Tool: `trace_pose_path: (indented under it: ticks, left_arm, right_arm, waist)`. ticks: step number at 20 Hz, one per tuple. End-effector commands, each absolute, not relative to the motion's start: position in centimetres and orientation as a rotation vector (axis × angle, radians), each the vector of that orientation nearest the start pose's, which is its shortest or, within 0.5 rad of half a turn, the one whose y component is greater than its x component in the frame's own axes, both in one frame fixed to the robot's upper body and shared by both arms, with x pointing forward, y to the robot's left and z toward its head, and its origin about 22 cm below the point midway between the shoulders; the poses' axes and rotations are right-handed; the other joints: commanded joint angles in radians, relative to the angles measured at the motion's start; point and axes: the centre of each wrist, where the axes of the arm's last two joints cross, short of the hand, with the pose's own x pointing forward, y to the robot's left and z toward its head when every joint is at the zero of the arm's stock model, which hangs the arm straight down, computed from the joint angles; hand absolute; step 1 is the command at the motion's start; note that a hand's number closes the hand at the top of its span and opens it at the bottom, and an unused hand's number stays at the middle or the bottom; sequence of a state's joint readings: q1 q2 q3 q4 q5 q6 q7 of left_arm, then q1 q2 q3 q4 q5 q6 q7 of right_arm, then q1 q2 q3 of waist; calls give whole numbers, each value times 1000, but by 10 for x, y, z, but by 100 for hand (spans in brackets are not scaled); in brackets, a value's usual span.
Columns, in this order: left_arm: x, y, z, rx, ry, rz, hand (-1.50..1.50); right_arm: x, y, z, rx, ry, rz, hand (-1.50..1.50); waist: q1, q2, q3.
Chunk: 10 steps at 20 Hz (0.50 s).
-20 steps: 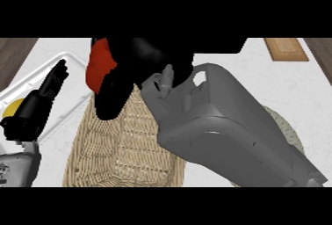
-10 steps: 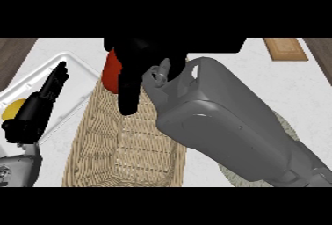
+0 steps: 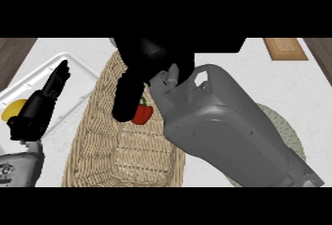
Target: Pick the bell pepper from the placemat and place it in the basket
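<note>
From where I stand, the right robot hand (image 3: 150, 56) hangs over the far end of the basket (image 3: 130, 154). Its fingers (image 3: 127, 103) are stretched downward and look spread rather than curled. The red bell pepper (image 3: 144, 114) peeks out just beside the fingertips, low inside the wicker walls. I can't tell whether a finger touches it, but it doesn't look pinched. The grey forearm (image 3: 227, 140) slants back across the greenish placemat (image 3: 286, 132), which lies to the right of the basket on the pale surface (image 3: 304, 88). I'd judge this to be the release step, with the pepper in the basket. The next move would be to lift the hand straight up, clear of the basket rim, without nudging the wicker. The left robot hand (image 3: 40, 107) rests open at the left, fingers up, over a white tray (image 3: 81, 88), with a yellow thing (image 3: 14, 110) beside it. A wooden board (image 3: 285, 48) sits at the far edge. I can read no brand, label or writing anywhere.
</note>
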<state>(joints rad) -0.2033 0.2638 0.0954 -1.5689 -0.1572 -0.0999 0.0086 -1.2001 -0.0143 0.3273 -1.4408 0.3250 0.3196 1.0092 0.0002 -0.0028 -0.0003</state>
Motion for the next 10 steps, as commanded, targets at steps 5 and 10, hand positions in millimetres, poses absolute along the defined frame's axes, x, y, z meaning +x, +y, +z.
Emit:
trace_pose_path:
  ticks: [5, 10]
  left_arm:
    - [287, 299, 63, 298, -1709, -370, 0]
    - [292, 287, 66, 299, -1708, -370, 0]
  right_arm:
    - [312, -32, 316, -382, -1609, 530, -150]
    - [333, -78, 308, -453, -1629, 287, -150]
  waist:
    - [-6, 2, 0]
    - [-10, 4, 0]
